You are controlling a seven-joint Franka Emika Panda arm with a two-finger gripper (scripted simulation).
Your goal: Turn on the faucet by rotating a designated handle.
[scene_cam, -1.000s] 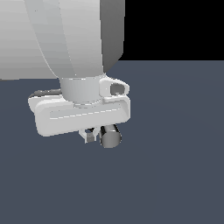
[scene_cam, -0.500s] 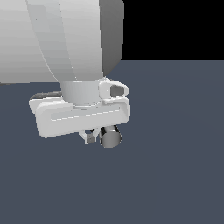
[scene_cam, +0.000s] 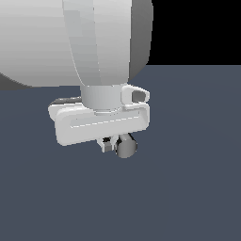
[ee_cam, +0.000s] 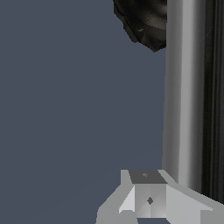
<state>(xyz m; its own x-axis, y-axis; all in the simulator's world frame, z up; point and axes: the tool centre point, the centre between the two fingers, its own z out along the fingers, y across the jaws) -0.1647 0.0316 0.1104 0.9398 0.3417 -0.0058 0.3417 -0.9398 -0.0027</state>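
In the exterior view my white gripper [scene_cam: 109,143] hangs low over the dark floor. Its short fingers sit close together and look shut on nothing. The handle's round grey end [scene_cam: 126,146] shows right beside the fingertips, on the exterior view's right; the arm hides the rest of the faucet there. In the wrist view the shiny chrome handle [ee_cam: 183,87] runs as a long bar alongside my fingertips [ee_cam: 148,197], close to them or touching. The faucet's black ribbed base [ee_cam: 144,22] lies at the bar's far end.
The dark blue-grey floor [scene_cam: 197,188] surrounds the faucet. The bulky white arm [scene_cam: 70,42] fills the upper part of the exterior view. A dark ribbed strip [ee_cam: 216,109] runs along the far side of the bar.
The gripper and the handle's round end have shifted slightly toward the exterior view's right. The fingers look the same.
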